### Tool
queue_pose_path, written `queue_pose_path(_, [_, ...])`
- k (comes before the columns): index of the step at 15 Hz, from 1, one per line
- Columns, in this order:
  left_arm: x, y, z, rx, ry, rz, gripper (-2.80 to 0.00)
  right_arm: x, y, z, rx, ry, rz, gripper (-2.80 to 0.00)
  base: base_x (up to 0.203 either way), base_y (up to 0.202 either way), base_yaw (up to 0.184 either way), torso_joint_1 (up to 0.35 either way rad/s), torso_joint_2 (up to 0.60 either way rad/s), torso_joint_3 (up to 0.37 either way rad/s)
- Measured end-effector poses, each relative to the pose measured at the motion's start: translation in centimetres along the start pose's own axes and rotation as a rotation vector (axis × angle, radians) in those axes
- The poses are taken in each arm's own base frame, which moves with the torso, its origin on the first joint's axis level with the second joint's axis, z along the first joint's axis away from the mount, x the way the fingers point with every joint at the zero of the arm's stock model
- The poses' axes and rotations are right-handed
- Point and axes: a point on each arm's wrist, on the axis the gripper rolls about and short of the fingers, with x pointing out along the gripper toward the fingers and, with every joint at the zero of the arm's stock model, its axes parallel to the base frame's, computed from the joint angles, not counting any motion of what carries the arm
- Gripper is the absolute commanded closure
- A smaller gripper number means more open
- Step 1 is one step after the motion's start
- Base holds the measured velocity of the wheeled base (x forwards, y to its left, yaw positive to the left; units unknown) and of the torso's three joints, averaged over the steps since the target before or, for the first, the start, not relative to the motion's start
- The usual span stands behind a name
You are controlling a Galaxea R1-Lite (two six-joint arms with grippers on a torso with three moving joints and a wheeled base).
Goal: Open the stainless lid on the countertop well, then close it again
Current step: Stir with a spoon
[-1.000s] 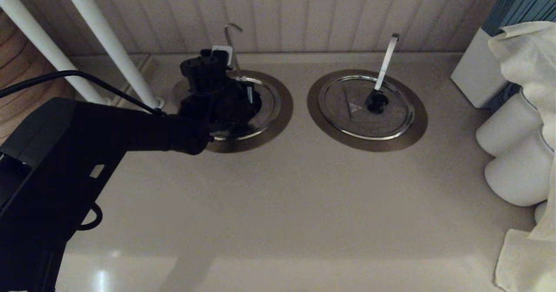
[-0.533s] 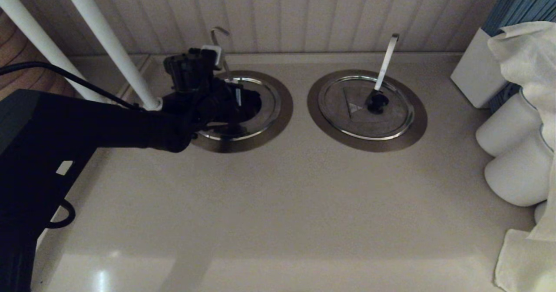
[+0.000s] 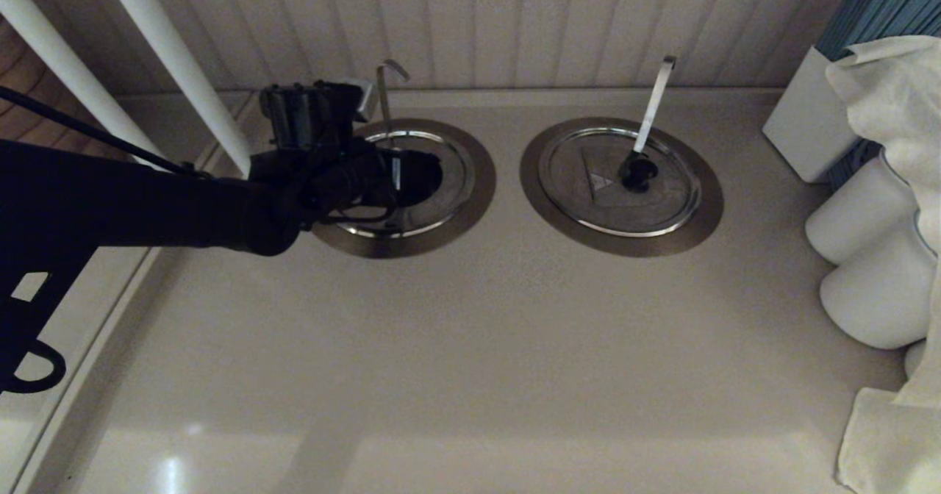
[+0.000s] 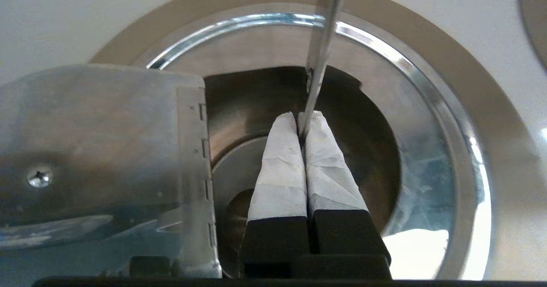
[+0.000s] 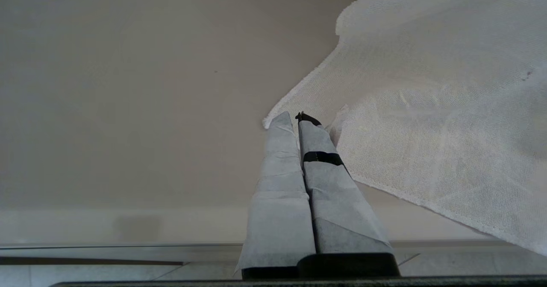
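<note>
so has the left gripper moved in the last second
Yes. The left gripper has pulled leftward toward the white pole, staying over the left well.

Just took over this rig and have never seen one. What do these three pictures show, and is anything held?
This is a two-armed robot. The head view looks down on a countertop with two steel-ringed wells. The left wrist view looks along the left gripper, which is shut on the lid's slim metal handle, over the countertop well. The stainless lid has a hinged flap tilted up, so the well shows dark inside, beside its slim handle. The twin lid lies closed. The right gripper, shut, is parked beside a white cloth.
</note>
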Motion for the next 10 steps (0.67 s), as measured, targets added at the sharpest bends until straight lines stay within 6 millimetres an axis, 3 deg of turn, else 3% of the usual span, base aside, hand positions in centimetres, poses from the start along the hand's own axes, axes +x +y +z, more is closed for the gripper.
queue_pose_path(5, [-0.4,-1.6,0.5,-0.008,-0.020,-0.037,0.00,0.0,0.0,0.0,0.000,0.000,0.000,0.00,0.000,0.000,0.000,0.000,0.00,0.000])
queue_pose_path(10, [0.5,-4.0,0.6,-0.048,-0.072,-0.066,0.00,0.0,0.0,0.0,0.000,0.000,0.000,0.00,0.000,0.000,0.000,0.000,0.00,0.000])
